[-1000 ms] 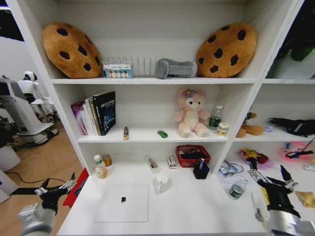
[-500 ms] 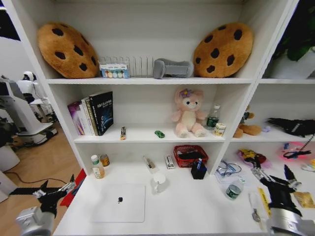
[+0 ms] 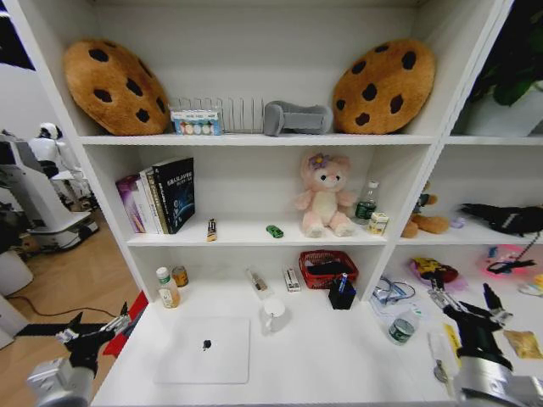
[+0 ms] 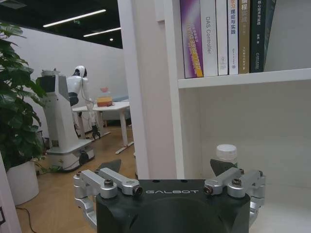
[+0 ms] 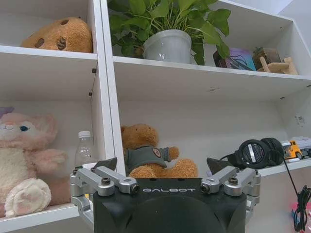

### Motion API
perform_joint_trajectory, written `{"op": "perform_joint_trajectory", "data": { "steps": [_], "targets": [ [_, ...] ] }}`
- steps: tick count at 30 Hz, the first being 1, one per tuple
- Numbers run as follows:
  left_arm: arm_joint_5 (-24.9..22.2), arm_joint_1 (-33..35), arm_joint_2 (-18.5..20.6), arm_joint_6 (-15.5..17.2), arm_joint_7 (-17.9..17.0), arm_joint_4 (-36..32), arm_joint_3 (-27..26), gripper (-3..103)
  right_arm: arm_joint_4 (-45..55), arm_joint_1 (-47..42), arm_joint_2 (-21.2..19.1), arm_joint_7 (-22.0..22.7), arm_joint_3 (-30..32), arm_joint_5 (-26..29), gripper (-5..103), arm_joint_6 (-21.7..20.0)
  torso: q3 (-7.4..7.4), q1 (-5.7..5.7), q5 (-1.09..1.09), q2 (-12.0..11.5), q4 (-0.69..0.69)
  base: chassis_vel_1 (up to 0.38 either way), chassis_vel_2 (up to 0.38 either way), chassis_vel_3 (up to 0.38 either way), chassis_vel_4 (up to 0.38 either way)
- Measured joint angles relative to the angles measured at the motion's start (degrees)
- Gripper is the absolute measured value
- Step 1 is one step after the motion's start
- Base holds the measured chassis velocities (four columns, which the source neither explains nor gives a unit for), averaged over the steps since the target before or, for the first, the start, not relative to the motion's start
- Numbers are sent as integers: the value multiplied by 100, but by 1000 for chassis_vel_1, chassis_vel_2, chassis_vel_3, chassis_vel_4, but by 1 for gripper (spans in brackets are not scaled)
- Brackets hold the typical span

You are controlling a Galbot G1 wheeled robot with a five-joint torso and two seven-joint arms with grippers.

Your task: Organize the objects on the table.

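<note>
The silver laptop (image 3: 206,350) lies near the table's (image 3: 314,369) front edge, the white mug (image 3: 272,315) just behind its right corner. The left gripper (image 3: 92,331) hovers off the table's left edge, fingers spread, grasping nothing. The right gripper (image 3: 464,303) hangs released beside the green-labelled bottle (image 3: 400,330), toward the right edge.

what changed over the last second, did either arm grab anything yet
Nothing was grabbed or let go. The head camera swung slightly, so the whole scene shifted. The left gripper stays open off the desk's left end, and the right gripper stays open above the desk's right part near the green-labelled bottle. The silver laptop, white mug and black pen cup lie as before.
</note>
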Motion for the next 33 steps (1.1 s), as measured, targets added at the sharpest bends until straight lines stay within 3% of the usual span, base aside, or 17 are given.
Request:
{"op": "perform_joint_trajectory", "data": {
  "steps": [12,25,33],
  "targets": [
    [-22,-76,70,-3,2,93,19,100,-4,170,-20,158,-119,-103,100,24,1,2,0,-1,0,29,-27,-29,30],
    [-42,-117,107,-2,1,160,34,100,-36,263,-67,346,-135,-98,100,-10,-2,-6,2,2,1,171,-161,-159,163],
    [-42,-120,97,-3,0,168,35,100,-31,318,-103,415,-145,-84,100,-46,1,5,-1,-3,0,-26,-21,19,5]
  ]
}}
